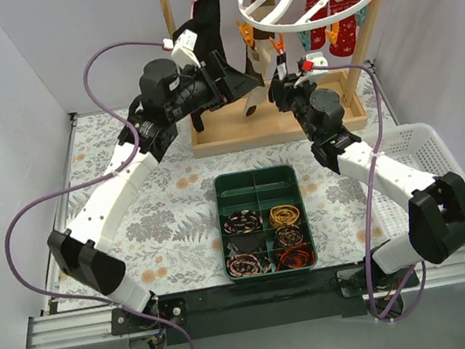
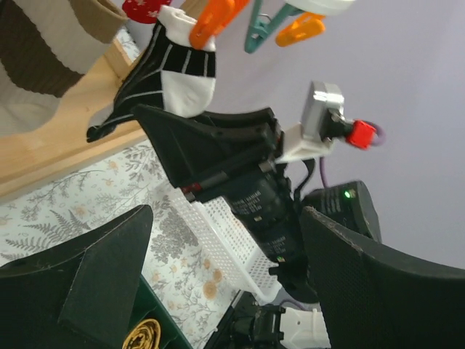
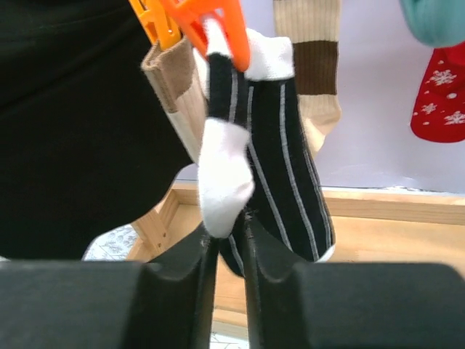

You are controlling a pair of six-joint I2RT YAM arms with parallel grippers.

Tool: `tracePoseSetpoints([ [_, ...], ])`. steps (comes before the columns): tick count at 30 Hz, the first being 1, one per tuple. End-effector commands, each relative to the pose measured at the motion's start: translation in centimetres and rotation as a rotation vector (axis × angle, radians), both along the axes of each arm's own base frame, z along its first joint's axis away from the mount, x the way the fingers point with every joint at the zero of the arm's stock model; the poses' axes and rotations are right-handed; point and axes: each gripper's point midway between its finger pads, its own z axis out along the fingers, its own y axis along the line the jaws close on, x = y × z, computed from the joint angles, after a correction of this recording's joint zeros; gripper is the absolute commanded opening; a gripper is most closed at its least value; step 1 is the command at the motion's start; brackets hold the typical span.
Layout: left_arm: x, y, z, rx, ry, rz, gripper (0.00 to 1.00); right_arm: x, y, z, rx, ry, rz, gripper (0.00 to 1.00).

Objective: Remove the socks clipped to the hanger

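Observation:
The white ring hanger (image 1: 277, 10) hangs at the top right with orange and teal clips. Red patterned socks (image 1: 324, 0) hang at its far side; one shows in the right wrist view (image 3: 439, 102). A brown-beige sock (image 3: 316, 65) hangs behind a dark navy striped sock (image 3: 280, 167) with a white heel. An orange clip (image 3: 211, 29) holds the navy sock. My right gripper (image 3: 231, 243) is shut on the navy sock's lower end, under the ring (image 1: 282, 87). My left gripper (image 2: 225, 269) is open and empty, just left of it (image 1: 240, 80), facing the navy sock (image 2: 174, 73).
A wooden frame (image 1: 278, 127) stands under the hanger. A large black garment (image 1: 205, 15) hangs on a thin pink hanger at its left. A green compartment tray (image 1: 255, 180) of coiled bands sits mid-table. A white basket (image 1: 424, 153) is on the right.

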Motion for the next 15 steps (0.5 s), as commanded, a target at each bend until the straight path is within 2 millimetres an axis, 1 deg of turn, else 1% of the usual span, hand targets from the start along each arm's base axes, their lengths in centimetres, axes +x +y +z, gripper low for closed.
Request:
tracePoseSetpoints([
  [1, 2.1, -0.6, 1.6, 0.042, -0.034, 0.094, 0.81, -0.7, 0.5, 4.8, 0.048, -0.121, 0.03, 0.17],
  [2, 2.6, -0.9, 1.6, 0.059, -0.046, 0.109, 0.81, -0.8, 0.5, 4.7, 0.046, -0.119, 0.034, 0.15],
  [3, 3.1, -1.2, 1.8, 0.063, -0.052, 0.126, 0.81, -1.0, 0.6, 4.8, 0.047, -0.122, 0.04, 0.07],
  [4, 3.4, -1.4, 2.8, 0.061, -0.063, 0.161, 0.81, -1.1, 0.7, 4.8, 0.046, -0.122, 0.046, 0.02],
  [5, 4.3, -2.0, 2.0, 0.076, -0.055, 0.179, 0.8, -1.3, 0.7, 4.8, 0.042, -0.124, 0.05, 0.01],
  [6, 4.8, -2.2, 2.1, 0.083, -0.063, 0.202, 0.8, -1.5, 0.7, 5.0, 0.043, -0.127, 0.055, 0.01],
  [7, 4.7, -2.8, 3.1, 0.073, -0.086, 0.212, 0.8, -1.6, 0.8, 5.0, 0.041, -0.127, 0.054, 0.01],
  [8, 5.8, -3.1, 2.2, 0.094, -0.086, 0.253, 0.8, -1.6, 0.9, 5.1, 0.041, -0.127, 0.057, 0.01],
  [9, 6.4, -3.1, 2.3, 0.107, -0.102, 0.29, 0.81, -1.7, 0.9, 5.0, 0.042, -0.124, 0.056, 0.01],
  [10, 6.3, -3.8, 2.2, 0.113, -0.11, 0.294, 0.81, -1.8, 0.9, 5.1, 0.043, -0.125, 0.053, 0.01],
  [11, 6.7, -3.7, 3.1, 0.105, -0.129, 0.332, 0.81, -1.8, 0.9, 5.1, 0.047, -0.121, 0.051, 0.01],
  [12, 6.9, -4.6, 2.6, 0.12, -0.136, 0.33, 0.8, -1.9, 0.8, 5.0, 0.046, -0.115, 0.043, 0.01],
  [13, 7.0, -4.8, 2.8, 0.119, -0.145, 0.34, 0.8, -1.9, 0.9, 4.9, 0.048, -0.11, 0.036, 0.01],
  [14, 6.9, -5.1, 3.6, 0.104, -0.163, 0.345, 0.8, -2.0, 0.9, 5.0, 0.051, -0.11, 0.033, 0.01],
  [15, 7.3, -5.5, 3.3, 0.114, -0.17, 0.362, 0.8, -2.0, 0.8, 5.1, 0.053, -0.111, 0.029, 0.01],
])
